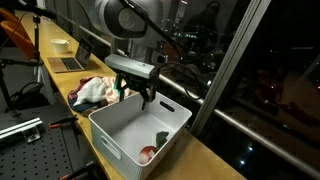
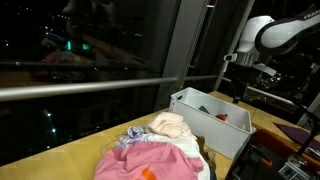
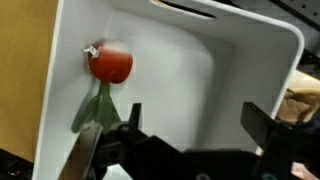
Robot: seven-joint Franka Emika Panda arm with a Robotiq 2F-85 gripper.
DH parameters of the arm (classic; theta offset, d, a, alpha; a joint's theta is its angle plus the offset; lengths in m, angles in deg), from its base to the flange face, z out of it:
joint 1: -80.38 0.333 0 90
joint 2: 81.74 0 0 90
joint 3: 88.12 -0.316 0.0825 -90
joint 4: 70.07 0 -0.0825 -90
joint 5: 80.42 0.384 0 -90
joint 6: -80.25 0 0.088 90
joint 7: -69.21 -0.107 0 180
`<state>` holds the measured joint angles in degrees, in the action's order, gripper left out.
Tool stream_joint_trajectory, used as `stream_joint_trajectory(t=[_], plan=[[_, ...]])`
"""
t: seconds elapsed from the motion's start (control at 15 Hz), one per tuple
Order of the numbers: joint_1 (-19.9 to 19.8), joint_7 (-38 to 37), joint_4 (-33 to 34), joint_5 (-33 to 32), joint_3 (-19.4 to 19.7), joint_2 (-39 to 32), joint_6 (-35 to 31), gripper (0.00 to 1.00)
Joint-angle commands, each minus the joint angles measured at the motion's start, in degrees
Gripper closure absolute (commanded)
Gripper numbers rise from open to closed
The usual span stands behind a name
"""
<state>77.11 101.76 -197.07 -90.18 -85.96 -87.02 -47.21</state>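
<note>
Hovering over the white bin (image 1: 115, 135) with jaws spread wide, gripping nothing. Looking straight down on a red toy vegetable (image 3: 111, 65) with a green stalk, lying on the bin floor against one wall, clear of the jaws. Flanked by a heap of clothes (image 1: 92, 90) on the desk (image 2: 70, 155), just beside the bin.

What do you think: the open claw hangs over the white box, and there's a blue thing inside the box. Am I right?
Almost. The thing in the white box is red, not blue, with a green bit hanging from it; the wrist view shows it. The rest is right: the claw is open and hangs over the box.
</note>
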Motion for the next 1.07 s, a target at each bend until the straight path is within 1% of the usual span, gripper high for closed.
stream_joint_trajectory(t=[0.0,0.33,0.73,1.0], plan=[[-1.72,3.99,3.78,-3.09,1.18,-5.72,-1.26,0.00],[-4.11,8.84,11.29,-3.28,1.07,-14.56,-2.31,0.00],[-6.64,13.96,21.03,-3.55,1.10,-23.81,-1.32,0.00],[-7.50,15.68,23.71,-3.33,0.76,-27.84,-1.15,0.00]])
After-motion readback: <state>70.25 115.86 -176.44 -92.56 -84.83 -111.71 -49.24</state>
